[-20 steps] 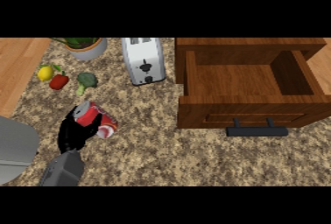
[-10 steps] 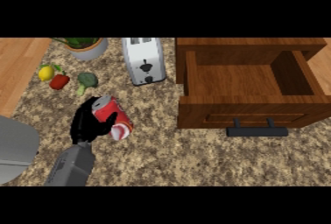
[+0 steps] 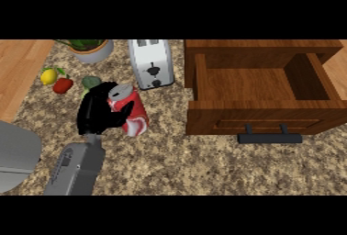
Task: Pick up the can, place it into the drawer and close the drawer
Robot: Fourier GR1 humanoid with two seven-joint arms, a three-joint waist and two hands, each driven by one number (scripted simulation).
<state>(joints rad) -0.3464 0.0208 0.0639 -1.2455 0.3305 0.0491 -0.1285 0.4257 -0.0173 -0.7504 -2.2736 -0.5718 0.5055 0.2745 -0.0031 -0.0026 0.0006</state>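
- Since the earlier frame, our left hand point(image 3: 98, 110) has carried the can point(image 3: 130, 111) upward and to the right in the frame, from the left-centre of the counter point(image 3: 203, 160) to a spot just below the toaster point(image 3: 152, 62).
- At the far upper left lie a lemon point(image 3: 47, 75), a red pepper point(image 3: 63, 85) and a green vegetable point(image 3: 92, 81), with a potted plant point(image 3: 89, 48) above them (none of these matter to the job, but the arm passes close by).
- The left hand is curled round the can, fingers wrapped on its left side and thumb across the front; the can is tilted, its grey top pointing up the frame.
- The can sits left of centre, well apart from the open drawer point(image 3: 261, 87) at the upper right.
- To do the carry well, we judge we should lift enough to clear the drawer's near left wall, and bring the can upright (or at least steady) before lowering it into the wooden tray.
- Release only once it rests on the drawer floor.
- The dark handle point(image 3: 270, 137) on the drawer front, lower right, is where we would push to close afterwards.
- Our right hand shows nowhere.
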